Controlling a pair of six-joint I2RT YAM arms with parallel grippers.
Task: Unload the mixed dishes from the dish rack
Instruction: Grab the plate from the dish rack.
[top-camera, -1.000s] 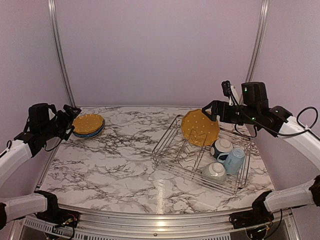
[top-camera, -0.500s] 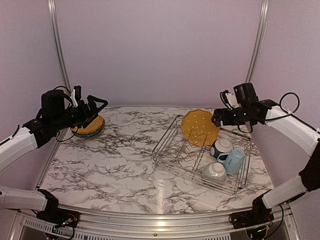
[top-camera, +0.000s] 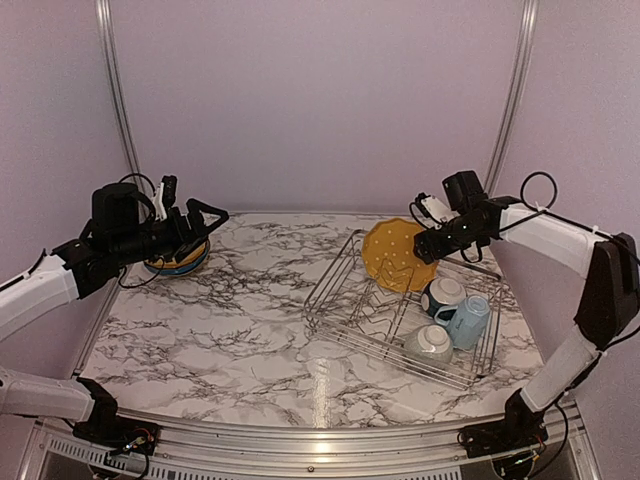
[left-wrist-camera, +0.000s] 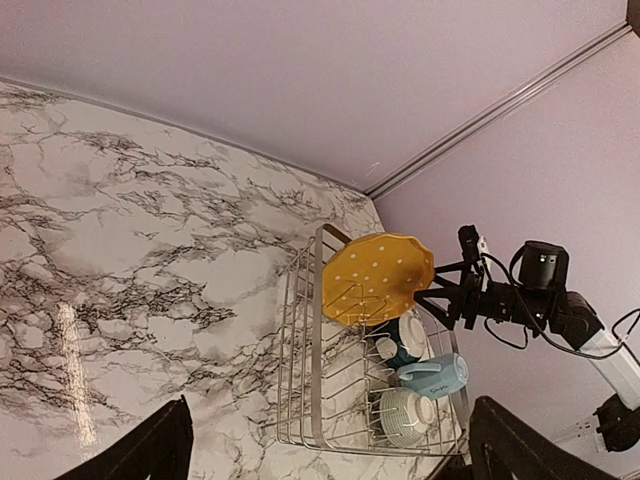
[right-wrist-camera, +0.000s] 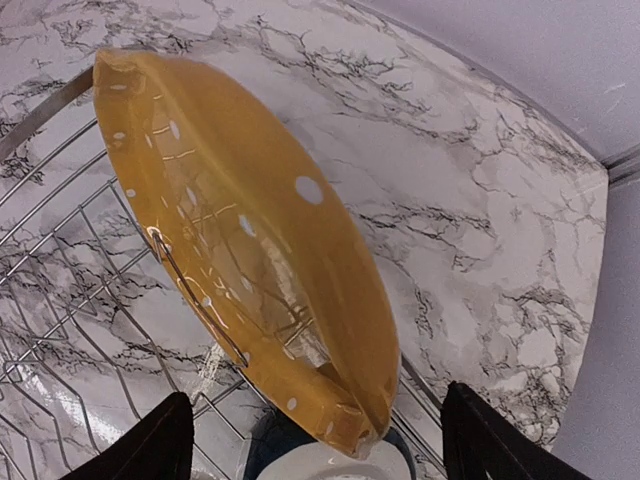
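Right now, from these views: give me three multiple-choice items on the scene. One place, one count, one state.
1. Where is the plate stack? A) far-left corner B) far-right corner C) near edge
2. How many bowls in the dish rack? A) one B) two C) four
3. The rack's yellow plate is: A) standing on edge B) lying flat C) hanging from a claw
1A: it sits far left, by the wall. 2B: two sit beside the mug. 3A: it stands upright between the wires.

Marble table (top-camera: 230, 310), wire dish rack (top-camera: 350, 312) at right, stacked plates (top-camera: 180, 263) far left
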